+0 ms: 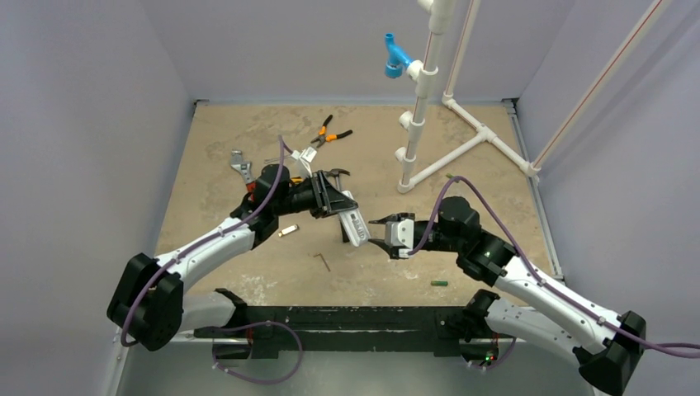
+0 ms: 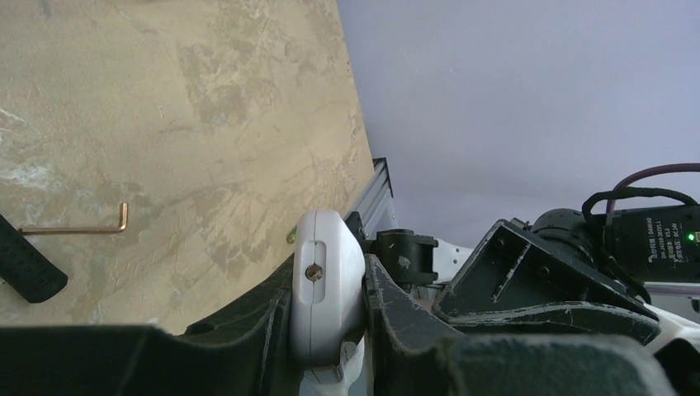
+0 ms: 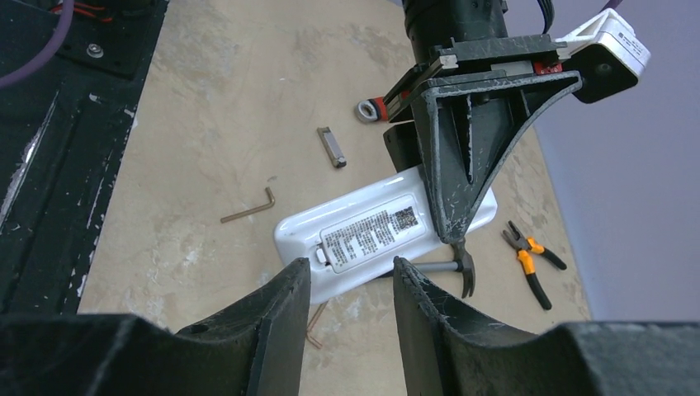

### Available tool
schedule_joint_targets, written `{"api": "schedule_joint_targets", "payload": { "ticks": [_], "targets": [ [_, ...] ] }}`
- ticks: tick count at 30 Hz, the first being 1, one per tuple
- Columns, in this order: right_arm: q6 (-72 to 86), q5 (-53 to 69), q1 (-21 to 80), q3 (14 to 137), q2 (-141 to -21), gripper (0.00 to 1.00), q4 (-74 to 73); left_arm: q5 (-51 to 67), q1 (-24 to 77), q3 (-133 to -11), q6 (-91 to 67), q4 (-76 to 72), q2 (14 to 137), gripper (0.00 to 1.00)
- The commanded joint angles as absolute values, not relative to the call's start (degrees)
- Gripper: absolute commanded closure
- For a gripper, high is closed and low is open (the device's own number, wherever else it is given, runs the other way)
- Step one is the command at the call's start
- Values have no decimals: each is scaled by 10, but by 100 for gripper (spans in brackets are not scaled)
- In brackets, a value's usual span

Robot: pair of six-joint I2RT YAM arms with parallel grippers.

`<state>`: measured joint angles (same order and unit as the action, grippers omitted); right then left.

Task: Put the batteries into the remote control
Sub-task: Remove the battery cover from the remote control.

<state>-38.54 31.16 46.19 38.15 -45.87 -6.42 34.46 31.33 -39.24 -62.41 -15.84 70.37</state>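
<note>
- The counter [image 1: 248, 148] is a mottled tan surface between pale walls, and both arms reach inward over its middle.
- A white pipe stand [image 1: 421, 107] with a blue fitting rises at the far right of the counter.
- The left gripper [image 1: 337, 202] has its fingers [image 2: 396, 305] clamped together on the remote control [image 1: 356, 226], holding it up off the counter. It grips one end, so the rest slants out toward the right arm.
- The right gripper [image 1: 376, 233] faces the remote's free end. Its fingers [image 3: 276, 309] stand apart, both just short of that end, and I see no grip there.
- In the right wrist view, the remote control's white back faces the camera, showing a printed label and a square code.
- A hammer [image 3: 466, 268] lies on the counter below the remote, with its head and part of its handle showing.
- A silver wrench [image 1: 241, 167] lies to the far left, behind the left arm.
- Orange-handled pliers [image 1: 330, 132] lie beyond the left gripper.
- A small bent hex key [image 1: 324, 261] lies flat on the near side of the remote.
- A small silver clip-like piece [image 1: 287, 231] lies left of the hex key, close to the left forearm.
- One green battery [image 1: 439, 283] lies on the counter near the front edge, beside the right arm and well apart from the remote.
</note>
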Motion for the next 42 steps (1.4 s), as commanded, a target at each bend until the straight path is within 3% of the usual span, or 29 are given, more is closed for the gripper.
{"api": "schedule_joint_targets", "payload": {
  "ticks": [1, 42],
  "targets": [
    [-395, 315, 464, 380, -460, 61, -43, 361, 318, -407, -641, -208, 716, 100],
    [-405, 283, 469, 384, -495, 62, -43, 387, 327, -414, -672, -258, 743, 100]
  ]
}}
